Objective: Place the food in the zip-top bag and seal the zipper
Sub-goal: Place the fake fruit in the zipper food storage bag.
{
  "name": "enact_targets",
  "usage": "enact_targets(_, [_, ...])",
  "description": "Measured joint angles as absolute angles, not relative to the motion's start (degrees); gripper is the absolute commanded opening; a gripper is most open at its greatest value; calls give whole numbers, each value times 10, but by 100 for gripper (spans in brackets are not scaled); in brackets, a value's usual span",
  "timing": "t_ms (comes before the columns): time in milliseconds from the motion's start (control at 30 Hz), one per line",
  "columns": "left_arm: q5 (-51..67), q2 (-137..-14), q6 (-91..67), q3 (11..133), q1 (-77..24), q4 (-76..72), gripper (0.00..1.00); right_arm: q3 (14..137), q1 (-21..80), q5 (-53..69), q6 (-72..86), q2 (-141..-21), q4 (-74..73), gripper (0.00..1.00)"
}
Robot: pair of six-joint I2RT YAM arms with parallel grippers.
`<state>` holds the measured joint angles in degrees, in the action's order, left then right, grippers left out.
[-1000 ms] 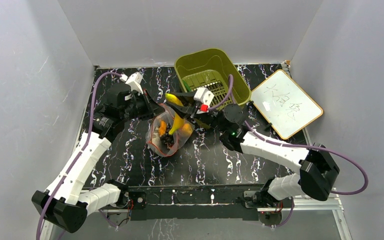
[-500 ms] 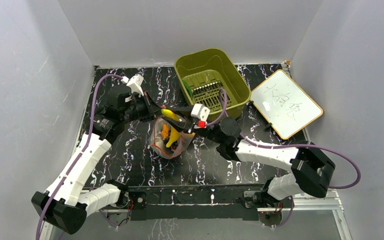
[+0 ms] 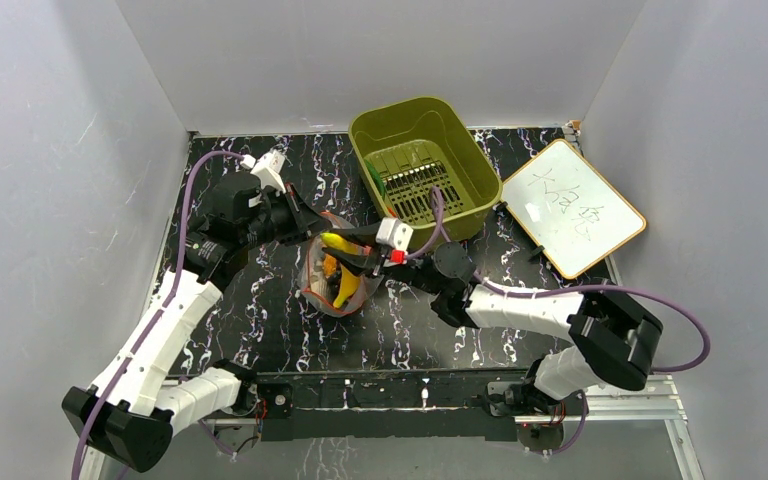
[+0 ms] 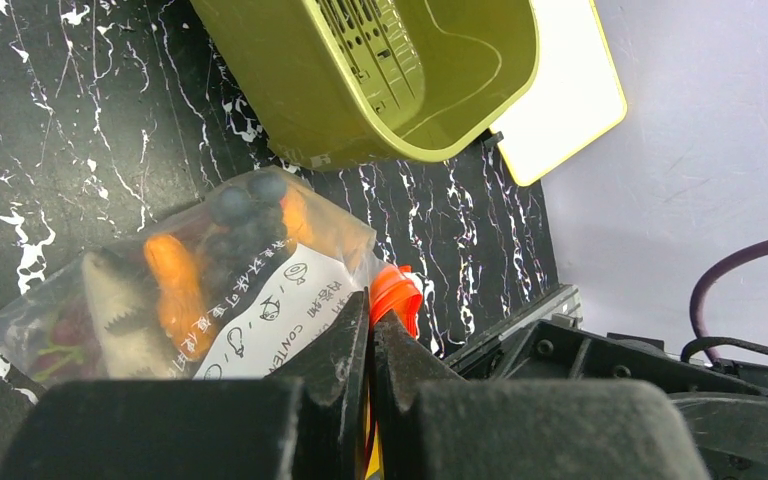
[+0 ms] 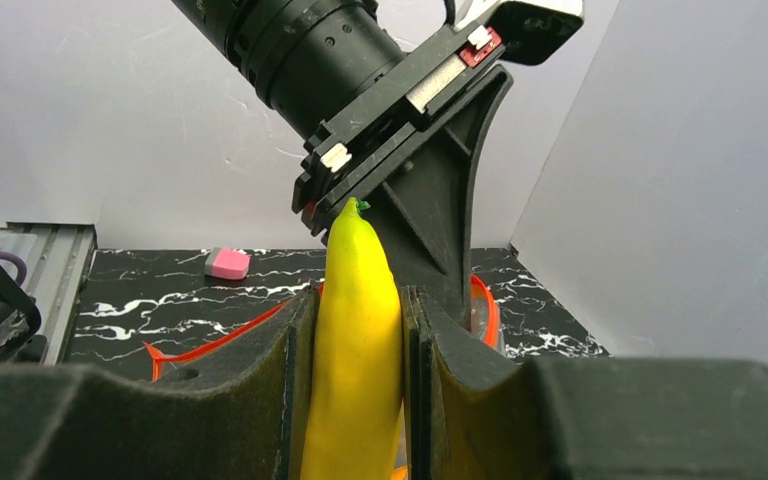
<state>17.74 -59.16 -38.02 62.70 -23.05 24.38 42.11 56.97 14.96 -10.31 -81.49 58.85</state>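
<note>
The clear zip-top bag (image 3: 332, 292) stands on the black marbled table, held up by its mouth. My left gripper (image 4: 371, 315) is shut on the red-orange zipper (image 4: 397, 292) at the bag's rim. Inside the bag lie dark grapes (image 4: 240, 205), orange pieces (image 4: 170, 275) and other toy food. My right gripper (image 5: 357, 300) is shut on a yellow banana (image 5: 358, 340), its tip pointing at the left gripper. In the top view this banana (image 3: 336, 241) hangs over the bag's open mouth. The zipper (image 5: 215, 338) curves open below it.
The olive-green slotted basket (image 3: 465, 160) stands behind the bag, with a bit of green at its left wall. A whiteboard (image 3: 572, 207) lies at the right. A pink eraser (image 5: 226, 263) sits on the table beyond the bag.
My right gripper has carried the banana left and nearer, lower over the bag's mouth. The bag has drawn narrower and more upright in the left gripper's hold.
</note>
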Motion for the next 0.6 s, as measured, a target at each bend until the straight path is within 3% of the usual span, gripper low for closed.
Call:
enact_targets(133, [179,-592,-382,626,-230,241,0,421,574,147,-93,-828,590,26])
enact_targets(367, [180,-586,-382,616,-230,240,0,421,578,119,-71,-837,560,41])
enact_targets(600, [176,-571,-381,608,-230,241,0,421,579,86,-70,-830,477,42])
